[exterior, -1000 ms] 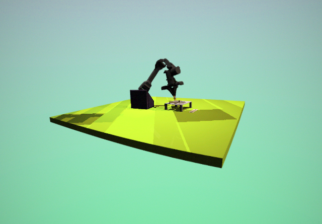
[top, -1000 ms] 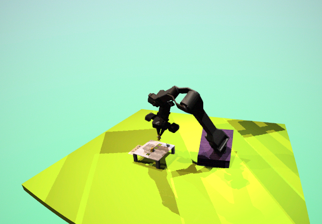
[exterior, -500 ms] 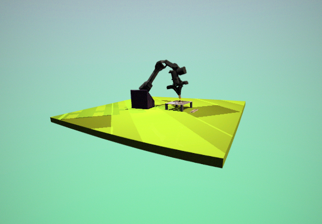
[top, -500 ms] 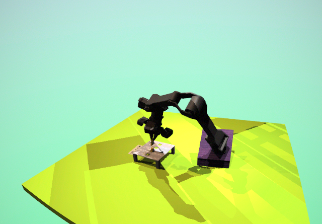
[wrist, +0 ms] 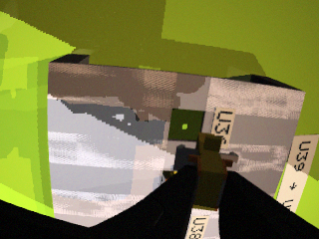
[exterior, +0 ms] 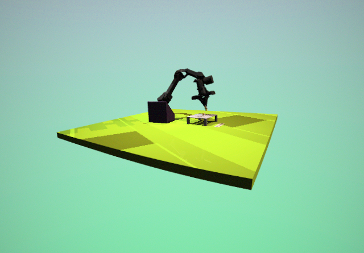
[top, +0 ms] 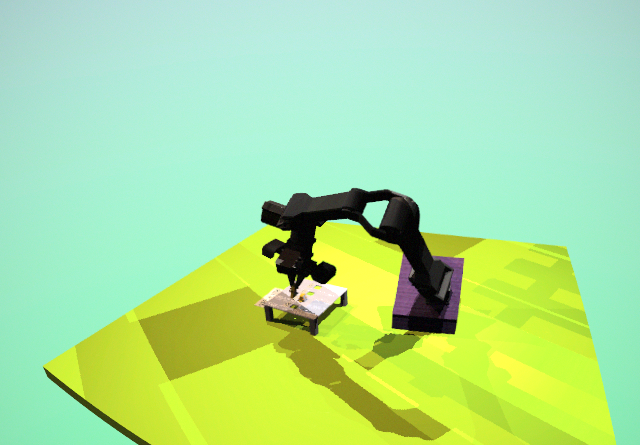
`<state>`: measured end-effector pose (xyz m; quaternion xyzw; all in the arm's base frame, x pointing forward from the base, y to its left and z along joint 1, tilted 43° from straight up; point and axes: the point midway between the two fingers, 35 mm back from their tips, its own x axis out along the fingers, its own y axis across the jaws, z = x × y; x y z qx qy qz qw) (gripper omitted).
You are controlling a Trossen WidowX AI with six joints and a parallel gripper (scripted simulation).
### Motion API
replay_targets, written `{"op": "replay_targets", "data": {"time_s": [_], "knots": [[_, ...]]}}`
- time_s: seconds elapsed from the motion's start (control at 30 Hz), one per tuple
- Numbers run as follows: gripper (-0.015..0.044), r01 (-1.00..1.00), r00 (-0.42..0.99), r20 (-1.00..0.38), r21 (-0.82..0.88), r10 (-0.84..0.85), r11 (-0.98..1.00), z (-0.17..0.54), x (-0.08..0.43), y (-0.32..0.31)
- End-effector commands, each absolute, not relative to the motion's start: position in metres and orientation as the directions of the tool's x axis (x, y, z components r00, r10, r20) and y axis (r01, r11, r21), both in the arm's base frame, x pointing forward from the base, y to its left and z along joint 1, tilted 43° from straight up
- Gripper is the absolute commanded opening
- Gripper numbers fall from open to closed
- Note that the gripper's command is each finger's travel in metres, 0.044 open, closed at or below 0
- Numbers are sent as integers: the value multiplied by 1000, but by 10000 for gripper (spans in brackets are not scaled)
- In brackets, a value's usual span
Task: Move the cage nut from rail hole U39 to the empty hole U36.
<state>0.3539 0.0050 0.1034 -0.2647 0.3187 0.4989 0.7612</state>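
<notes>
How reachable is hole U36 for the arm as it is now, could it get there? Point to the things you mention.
Probably yes: the pincer [top: 293, 295] [exterior: 206, 107] [wrist: 207, 179], shut on the cage nut [wrist: 210, 166], hangs close beside hole U36 [wrist: 185, 124], with nothing visible covering the opening.

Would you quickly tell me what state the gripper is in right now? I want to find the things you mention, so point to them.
Gripper [top: 293, 294] [exterior: 206, 107] [wrist: 207, 179]: closed, holding the brass-coloured cage nut [wrist: 209, 171].

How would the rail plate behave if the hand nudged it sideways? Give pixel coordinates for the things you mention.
The rail plate [top: 330, 295] [exterior: 194, 116] [wrist: 100, 164] looks flat and stiff, so it would likely shift as one piece rather than bend. Standing on short legs [top: 313, 325] [exterior: 205, 122] near its corners, it seems more apt to slide than tip. Its openings suggest it may be fairly light for its size.
</notes>
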Motion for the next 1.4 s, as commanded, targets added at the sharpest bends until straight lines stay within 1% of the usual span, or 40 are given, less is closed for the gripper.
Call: {"op": "replay_targets", "data": {"time_s": [0.0, 1.37], "knots": [[26, -932, 284, -753, -72, 594, 355, 102, 355, 6], [26, -964, 148, -755, 35, 639, 265, 94, 361, 11]]}}
